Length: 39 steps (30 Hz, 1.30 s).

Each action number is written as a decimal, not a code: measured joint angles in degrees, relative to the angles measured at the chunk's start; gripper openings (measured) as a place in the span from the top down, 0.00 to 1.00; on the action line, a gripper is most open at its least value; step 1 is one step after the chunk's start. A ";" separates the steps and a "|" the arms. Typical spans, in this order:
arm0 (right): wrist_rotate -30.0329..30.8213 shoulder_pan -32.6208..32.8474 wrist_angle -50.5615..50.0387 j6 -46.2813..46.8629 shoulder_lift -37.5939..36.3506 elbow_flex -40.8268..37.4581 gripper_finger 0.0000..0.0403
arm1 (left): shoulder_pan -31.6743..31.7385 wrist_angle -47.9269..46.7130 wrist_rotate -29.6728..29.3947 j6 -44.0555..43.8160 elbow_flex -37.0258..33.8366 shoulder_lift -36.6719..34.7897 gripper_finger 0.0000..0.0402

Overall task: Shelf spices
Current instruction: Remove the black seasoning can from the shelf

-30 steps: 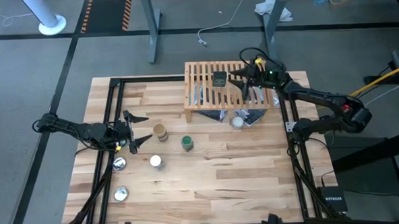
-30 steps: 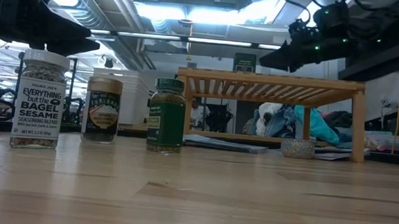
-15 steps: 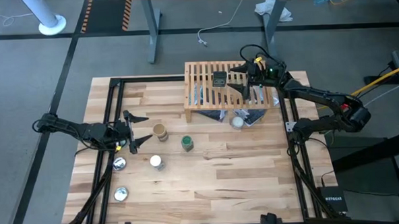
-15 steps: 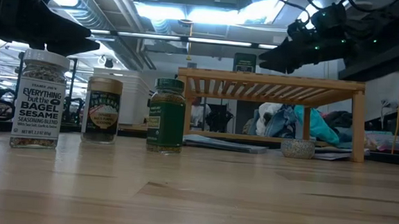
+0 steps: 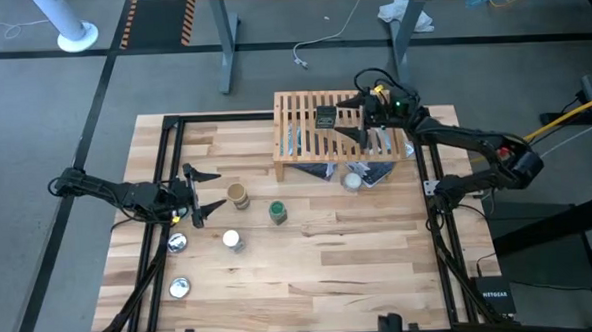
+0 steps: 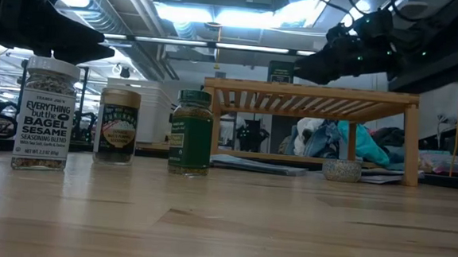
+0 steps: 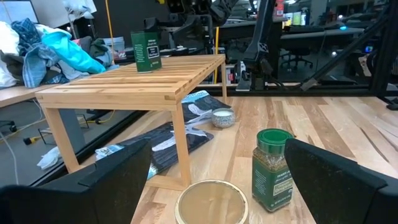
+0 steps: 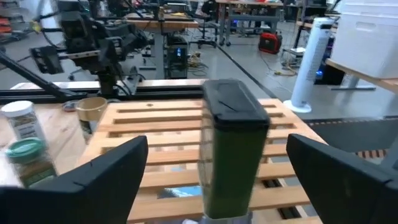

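While one dark tin [image 5: 325, 117] is seen on the shelf [image 5: 297, 136], three jars, one marked "EVERYTHING but the BAGEL SESAME" [image 6: 47, 114], are left beside it, and both grippers [image 5: 346, 118] [image 5: 209, 190] are held wide open, empty.

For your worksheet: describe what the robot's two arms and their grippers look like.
Both arms are dark, slim and jointed, with black cables running along them. The left gripper has two pointed black fingers. The right gripper is the same, with small green lights on its wrist. A yellow cable shows beside the right arm.
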 joint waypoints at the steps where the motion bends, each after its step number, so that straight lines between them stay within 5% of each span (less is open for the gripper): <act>1: 0.55 0.00 0.35 0.00 0.41 0.00 0.03 | 0.01 0.00 0.01 0.00 0.00 0.00 0.10; 24: -2.10 0.09 7.13 3.65 12.89 5.16 0.02 | 0.01 0.00 0.00 0.00 0.00 0.00 0.10; 29: -1.31 0.07 5.71 3.66 12.89 5.16 0.13 | 0.02 0.00 0.00 0.00 0.00 0.00 0.10; 39: -1.33 0.91 5.53 4.92 12.89 5.16 0.49 | 0.02 0.00 0.00 0.00 0.00 0.00 0.10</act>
